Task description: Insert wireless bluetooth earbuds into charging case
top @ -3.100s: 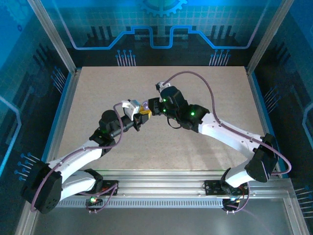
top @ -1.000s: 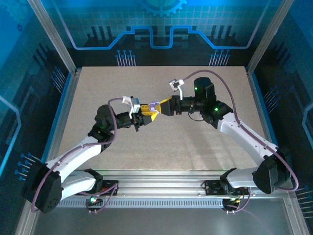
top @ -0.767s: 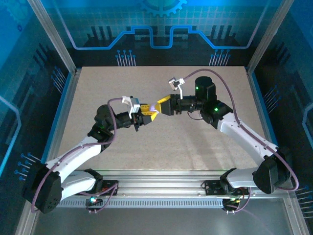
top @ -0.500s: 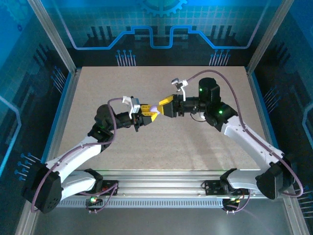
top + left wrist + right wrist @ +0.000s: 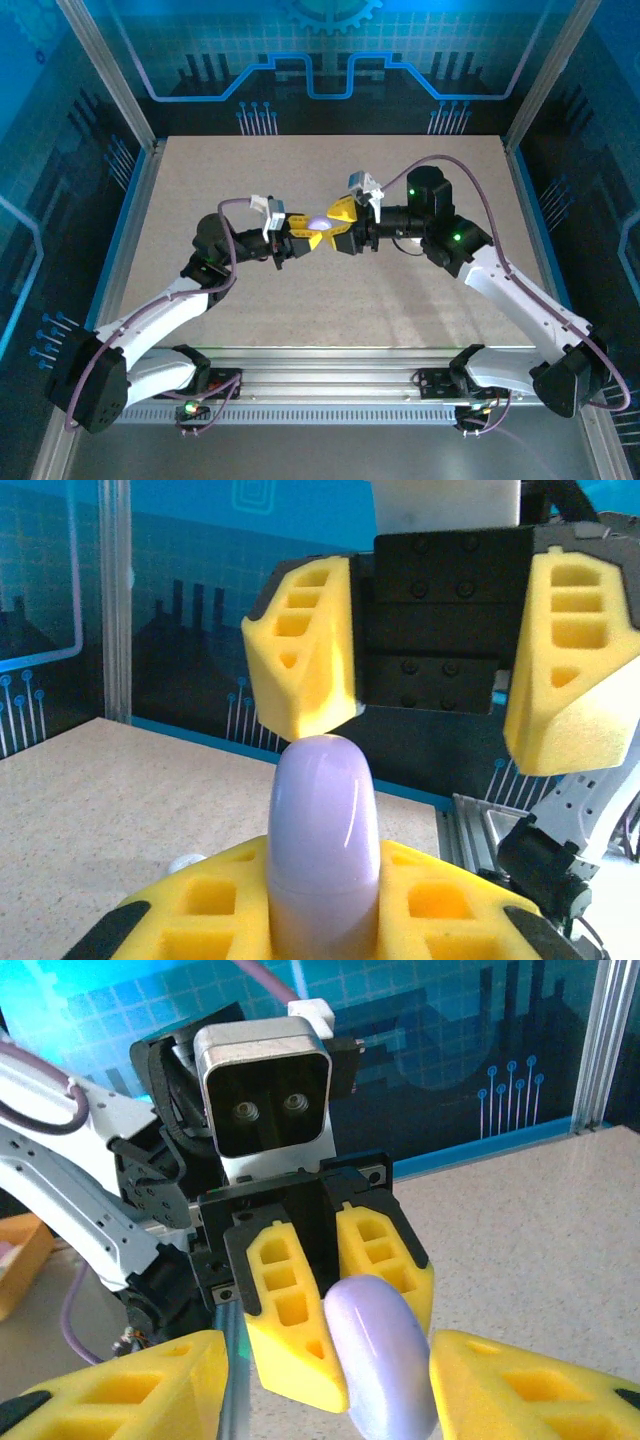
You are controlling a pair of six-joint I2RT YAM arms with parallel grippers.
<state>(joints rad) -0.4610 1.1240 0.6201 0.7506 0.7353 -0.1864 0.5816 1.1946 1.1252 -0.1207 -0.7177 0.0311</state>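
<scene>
A pale lavender charging case (image 5: pixel 318 222), lid closed along a thin seam, is held above the table's middle with my left gripper (image 5: pixel 303 236) shut on its lower half. It stands edge-on between the yellow pads (image 5: pixel 205 900) in the left wrist view, where the case (image 5: pixel 322 830) points at my right gripper (image 5: pixel 435 695). My right gripper (image 5: pixel 341 228) faces it, open, with its fingertips level with the case's free end. In the right wrist view the case (image 5: pixel 380 1360) sits between my right pads (image 5: pixel 530 1390), closer to the right one. A tiny white rounded thing (image 5: pixel 185 863) lies on the table; I cannot tell whether it is an earbud.
The speckled beige table (image 5: pixel 420 310) spreads under both arms, with aluminium posts (image 5: pixel 125 110) and blue walls around it. A metal rail (image 5: pixel 330 385) runs along the near edge by the arm bases.
My right gripper has turned and opened, so its open fingers now flank the case's free end. The left gripper has raised and turned the case.
</scene>
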